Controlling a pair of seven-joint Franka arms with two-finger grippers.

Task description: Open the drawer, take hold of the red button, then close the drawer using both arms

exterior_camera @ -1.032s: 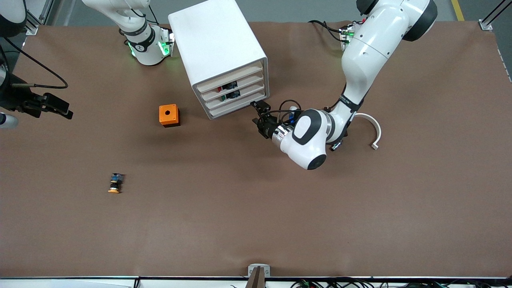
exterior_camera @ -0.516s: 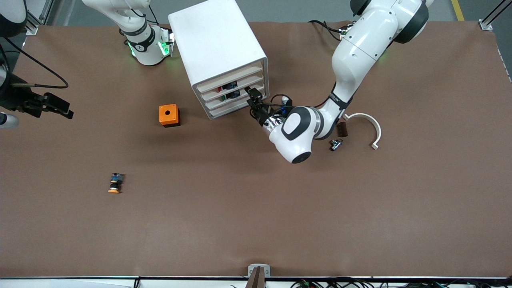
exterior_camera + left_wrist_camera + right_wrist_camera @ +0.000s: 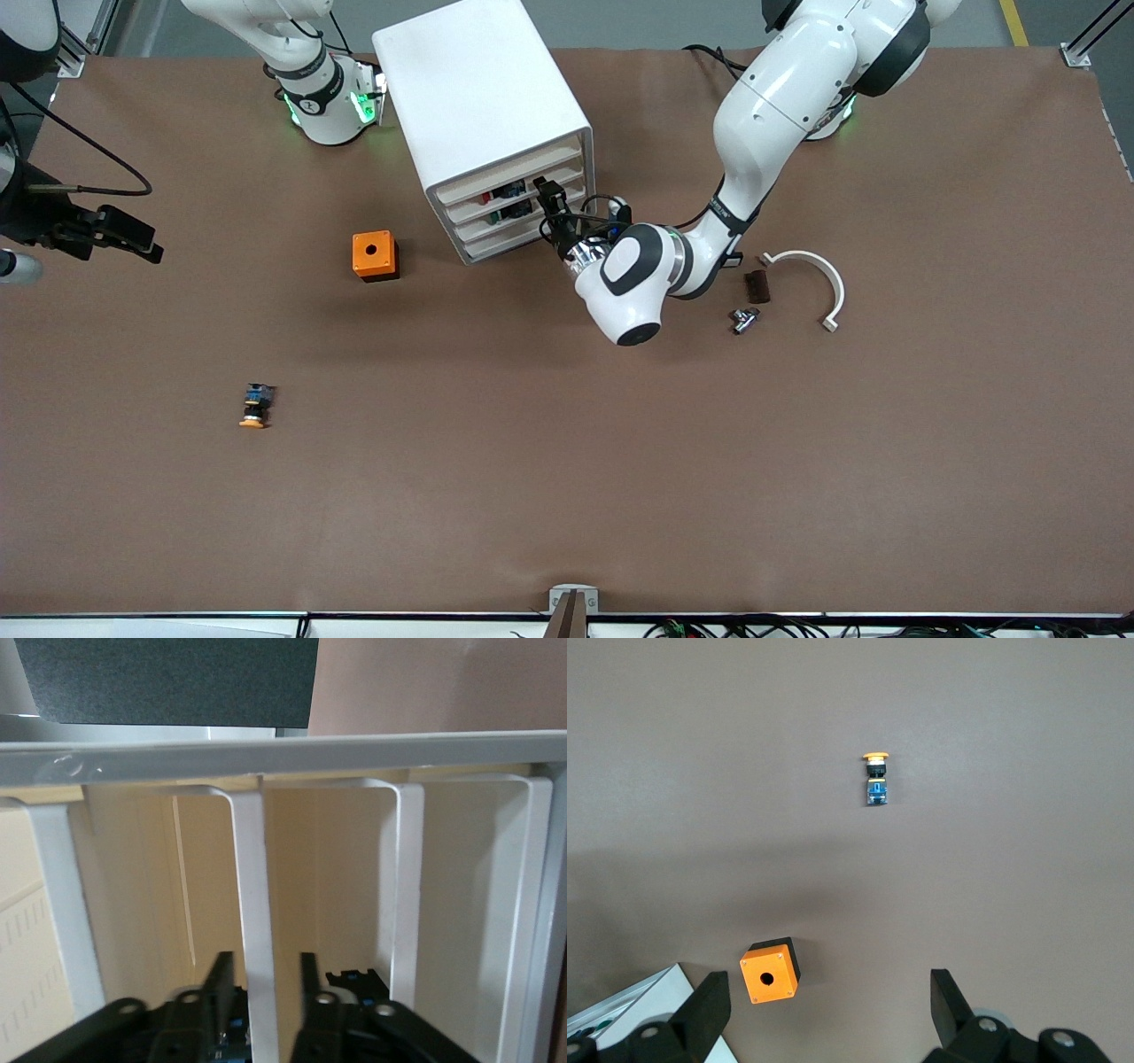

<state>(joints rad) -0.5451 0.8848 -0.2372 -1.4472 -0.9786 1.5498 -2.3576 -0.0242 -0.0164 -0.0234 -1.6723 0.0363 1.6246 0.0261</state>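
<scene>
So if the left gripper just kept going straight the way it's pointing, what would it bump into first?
Most likely the drawer front. The left gripper points straight at the white cabinet, and its fingers already straddle one drawer front. How much gap is left cannot be told.

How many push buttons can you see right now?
3. An orange-capped button lies on the table, nearer the camera than the orange cube; a red-capped one and a green-capped one sit inside the cabinet. More may be hidden.

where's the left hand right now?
In the front view the left hand is at the front of the white cabinet, its fingers straddling a drawer front in the wrist view.
</scene>
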